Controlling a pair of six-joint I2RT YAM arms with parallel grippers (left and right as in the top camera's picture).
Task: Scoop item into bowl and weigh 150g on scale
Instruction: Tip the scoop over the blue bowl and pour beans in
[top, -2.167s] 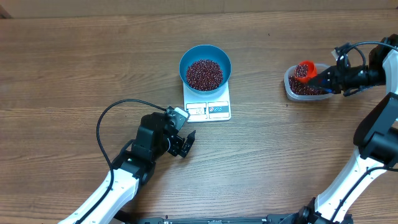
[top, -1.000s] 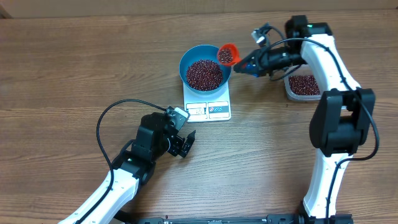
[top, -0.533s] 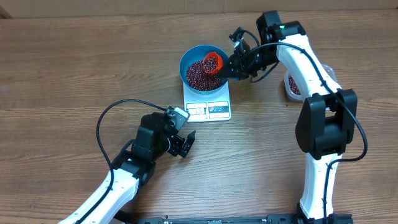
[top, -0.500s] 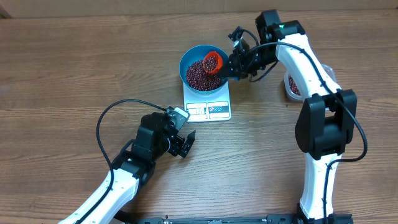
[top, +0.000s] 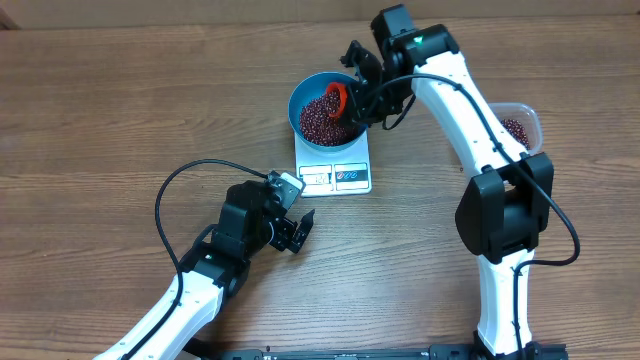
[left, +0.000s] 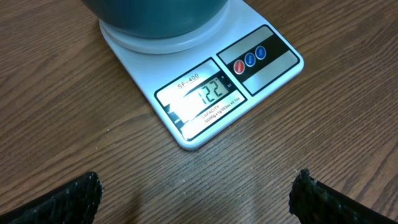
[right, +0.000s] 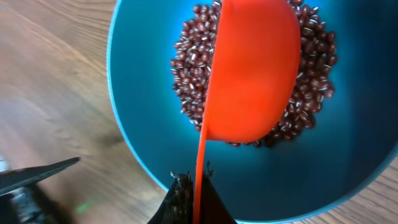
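Orange scoop (right: 249, 68), pinched by its handle in the right gripper (right: 194, 190), hangs tipped on its side over the teal bowl (top: 293, 105) of maroon beans (top: 318, 122), its handle pointing right. The bowl sits on the white scale (top: 335, 178), upper centre. Lower left, the left gripper (top: 298, 232) rests spread wide.

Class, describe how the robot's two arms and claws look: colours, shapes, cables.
The left arm and right arm have white tubular links and bulky black joints. A thin black cable loops out from each. The left claw and right claw are black.
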